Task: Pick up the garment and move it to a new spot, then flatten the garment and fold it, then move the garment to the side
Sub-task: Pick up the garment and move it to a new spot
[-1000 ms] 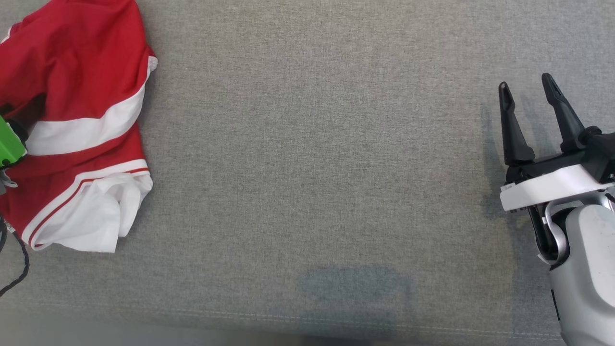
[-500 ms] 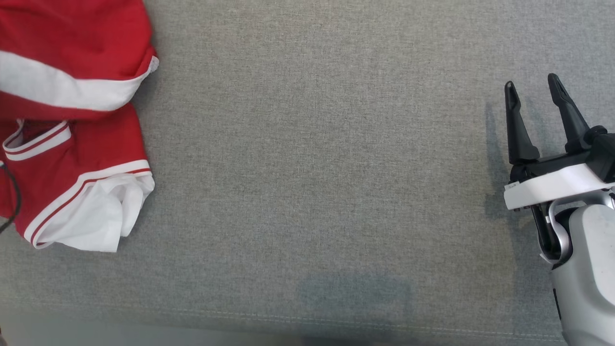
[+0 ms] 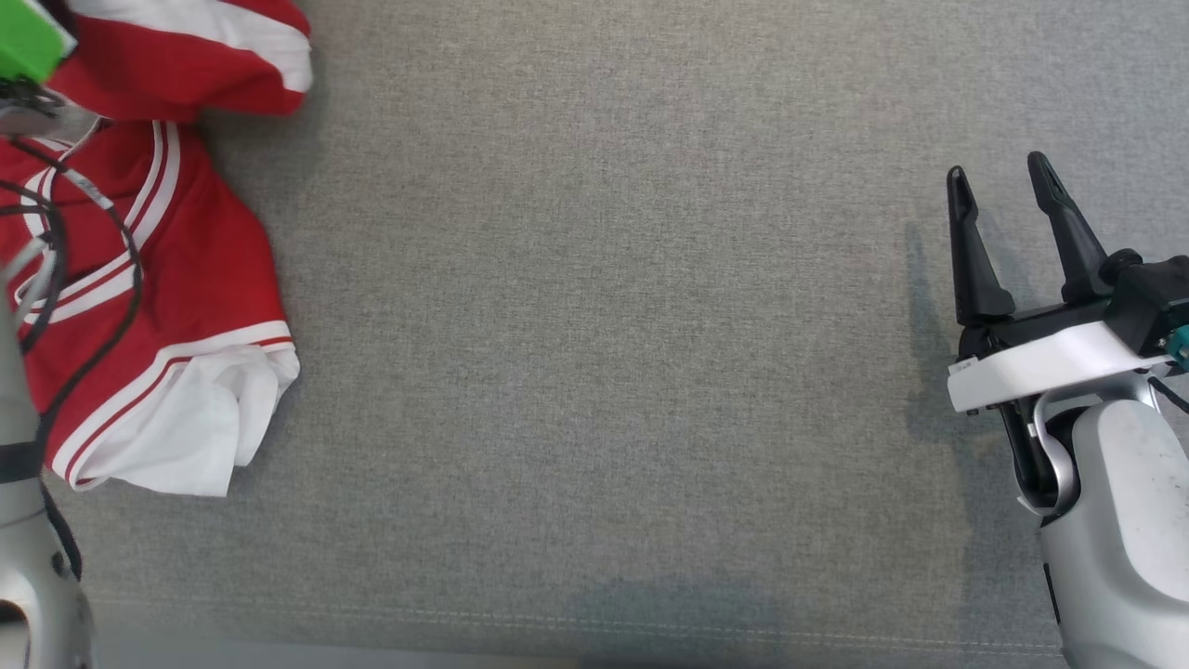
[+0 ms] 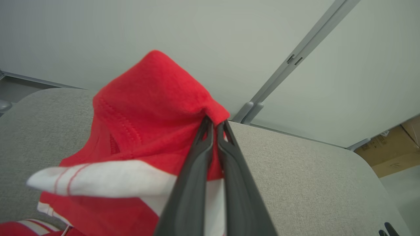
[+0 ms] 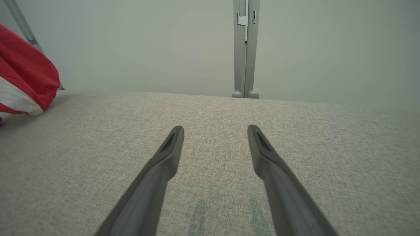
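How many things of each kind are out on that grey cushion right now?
Red-and-white garment: 1
Robot tools: 2, the left tool shut on the garment, the right tool open and empty
Total: 3

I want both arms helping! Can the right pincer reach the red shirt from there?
Probably, with a long stretch: the open right pincer has only bare grey cushion between it and the red shirt.

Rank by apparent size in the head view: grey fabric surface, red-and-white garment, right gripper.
Largest: grey woven fabric surface.
Then: red-and-white cloth garment, partly cropped.
Smallest: right gripper, despite likely sitting nearer the camera.
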Robot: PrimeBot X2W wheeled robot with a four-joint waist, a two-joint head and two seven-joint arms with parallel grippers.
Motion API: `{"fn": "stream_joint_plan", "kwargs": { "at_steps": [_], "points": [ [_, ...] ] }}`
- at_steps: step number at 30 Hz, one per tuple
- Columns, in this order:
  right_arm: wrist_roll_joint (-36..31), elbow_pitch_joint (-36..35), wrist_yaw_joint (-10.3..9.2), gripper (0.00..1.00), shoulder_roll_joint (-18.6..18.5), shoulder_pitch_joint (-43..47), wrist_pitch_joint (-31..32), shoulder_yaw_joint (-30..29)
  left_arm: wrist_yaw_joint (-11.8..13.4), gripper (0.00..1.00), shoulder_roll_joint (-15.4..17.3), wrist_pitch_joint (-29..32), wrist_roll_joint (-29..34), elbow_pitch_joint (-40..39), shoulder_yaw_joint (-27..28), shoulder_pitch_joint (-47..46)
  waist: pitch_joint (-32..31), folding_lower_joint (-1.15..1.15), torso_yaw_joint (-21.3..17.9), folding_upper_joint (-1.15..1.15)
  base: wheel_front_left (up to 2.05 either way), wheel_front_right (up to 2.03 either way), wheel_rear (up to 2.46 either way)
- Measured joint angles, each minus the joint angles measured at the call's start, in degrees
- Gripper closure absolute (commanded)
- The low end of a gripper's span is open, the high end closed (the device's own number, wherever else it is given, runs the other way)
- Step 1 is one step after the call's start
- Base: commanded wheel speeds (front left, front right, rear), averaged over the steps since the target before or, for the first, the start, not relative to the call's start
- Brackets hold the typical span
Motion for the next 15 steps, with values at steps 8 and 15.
{"fn": "stream_joint_plan", "kwargs": {
  "at_steps": [8,15],
  "points": [
    [0.54,0.54,0.0,0.0,1.45,0.03,0.0,0.07,0.0,1.0,-7.51,2.55,-2.42,-5.73,-11.04,0.82,-1.42,0.0,-2.58,0.0,0.0,0.0,0.0],
    [1.03,0.83,0.0,0.0,2.34,0.13,0.0,0.1,-0.01,1.0,-12.69,4.52,-3.23,-10.5,-24.49,8.44,-2.78,0.0,-5.7,0.0,0.0,0.0,0.0]
  ]
}}
